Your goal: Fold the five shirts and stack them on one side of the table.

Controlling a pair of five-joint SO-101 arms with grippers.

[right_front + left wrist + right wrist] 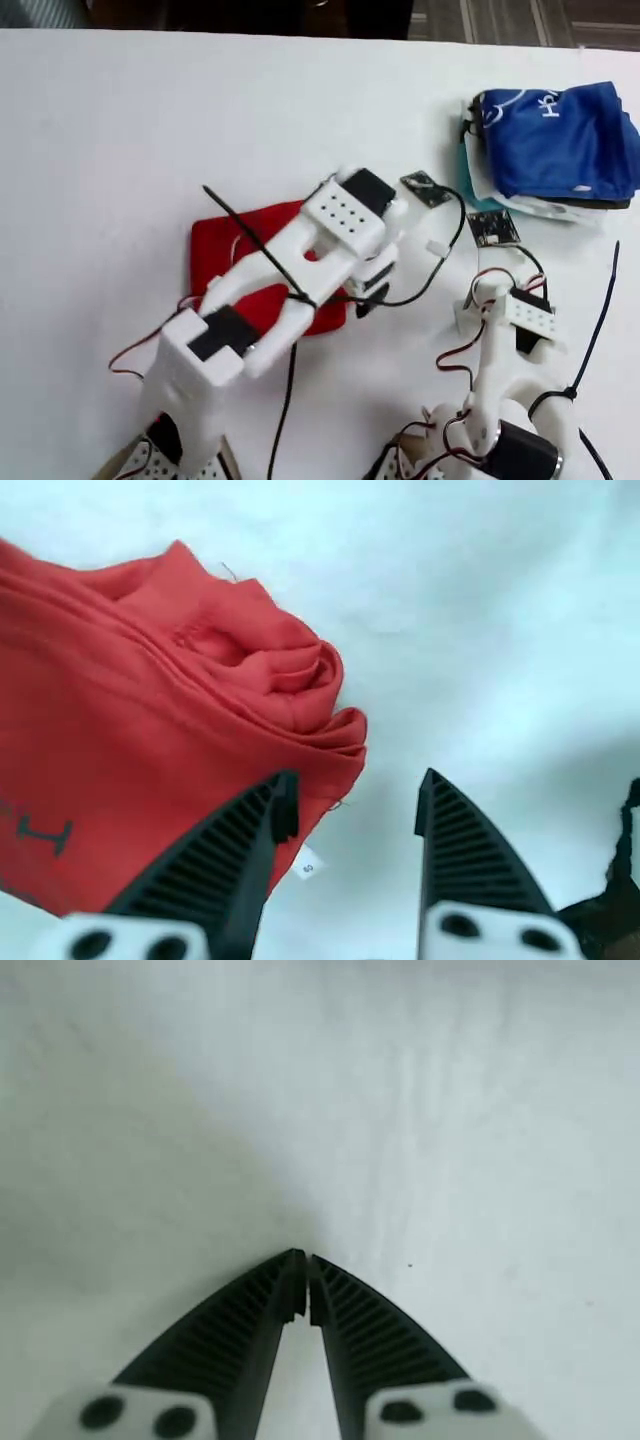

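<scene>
A folded red shirt (262,262) lies at the table's middle, partly under my left arm. In the left wrist view its bunched corner (300,680) sits just ahead of my left gripper (355,795), which is open; one finger (240,850) overlaps the red shirt's edge and the other is over bare table. In the high view the left gripper (372,285) is at the shirt's right edge. A stack of folded shirts, blue on top (560,140), rests at the far right. My right gripper (305,1260) is shut on nothing above bare white table.
The white table (150,120) has wide free room at the left and far side. My right arm (510,400) stands at the near right, below the stack. Black and red cables (440,250) trail between the two arms.
</scene>
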